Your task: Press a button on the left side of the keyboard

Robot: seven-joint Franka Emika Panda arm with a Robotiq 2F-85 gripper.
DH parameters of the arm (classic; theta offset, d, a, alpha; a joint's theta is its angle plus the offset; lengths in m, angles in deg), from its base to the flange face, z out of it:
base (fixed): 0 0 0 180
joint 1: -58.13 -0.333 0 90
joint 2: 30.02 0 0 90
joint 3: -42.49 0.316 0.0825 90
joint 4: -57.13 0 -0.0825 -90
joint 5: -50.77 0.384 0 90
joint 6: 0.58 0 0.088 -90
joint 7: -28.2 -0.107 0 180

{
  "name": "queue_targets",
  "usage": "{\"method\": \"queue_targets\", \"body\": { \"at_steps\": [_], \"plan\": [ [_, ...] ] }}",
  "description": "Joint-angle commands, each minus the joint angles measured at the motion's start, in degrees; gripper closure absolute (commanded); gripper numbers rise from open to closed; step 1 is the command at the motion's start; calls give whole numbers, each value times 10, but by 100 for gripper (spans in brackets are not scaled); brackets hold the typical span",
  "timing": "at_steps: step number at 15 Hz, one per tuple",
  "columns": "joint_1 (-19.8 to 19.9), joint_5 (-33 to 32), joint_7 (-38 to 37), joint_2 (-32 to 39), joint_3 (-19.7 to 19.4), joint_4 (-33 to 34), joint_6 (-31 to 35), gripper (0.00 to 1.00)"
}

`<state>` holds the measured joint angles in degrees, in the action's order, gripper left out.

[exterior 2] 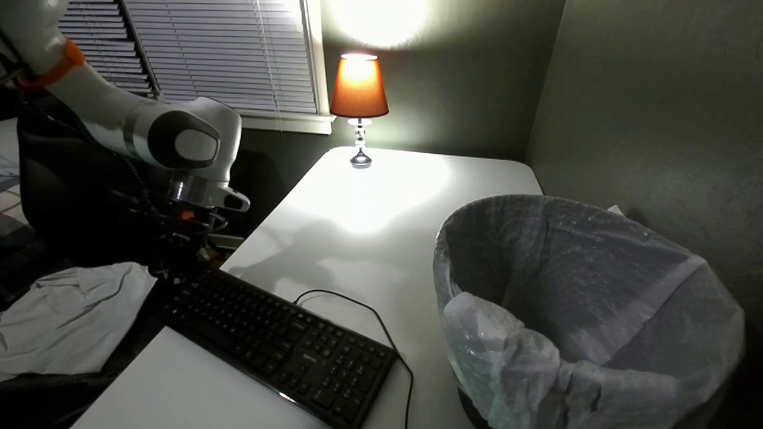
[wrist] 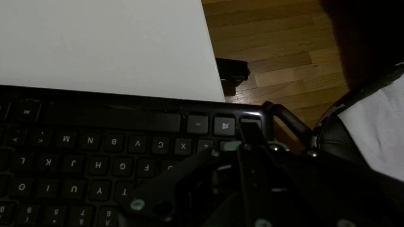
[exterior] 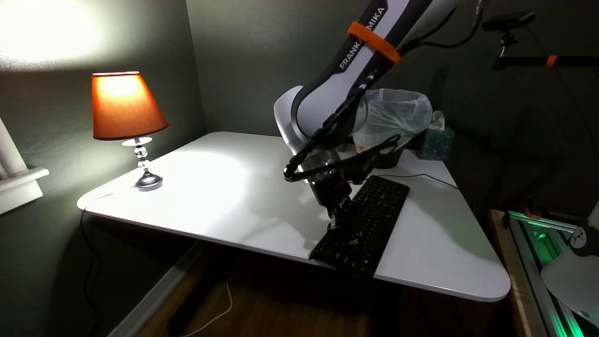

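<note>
While the pincer [wrist: 251, 135] stands closed, empty: computer keyboard [exterior 2: 277, 339] beneath.
Corner key [wrist: 251, 121] under it, contact unclear; Windows-logo key [wrist: 224, 126] just beside.

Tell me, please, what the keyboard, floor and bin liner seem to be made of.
Keyboard: probably hard black plastic, mostly matte, its glossier edge catching a glint.
Floor: wood or a laminate imitating it, low sheen, showing grain and plank seams.
Bin liner: likely thin plastic film, slightly shiny, judging by its creases.
</note>
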<state>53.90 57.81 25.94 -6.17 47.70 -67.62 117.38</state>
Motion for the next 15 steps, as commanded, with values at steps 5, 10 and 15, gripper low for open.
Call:
{"method": "queue_targets", "body": {
  "at_steps": [5,10,15],
  "plan": [
    [4,16,19,35,3,30,-16,100],
    [4,17,17,47,2,36,-18,100],
    [4,16,15,56,2,41,-21,100]
  ]
}}
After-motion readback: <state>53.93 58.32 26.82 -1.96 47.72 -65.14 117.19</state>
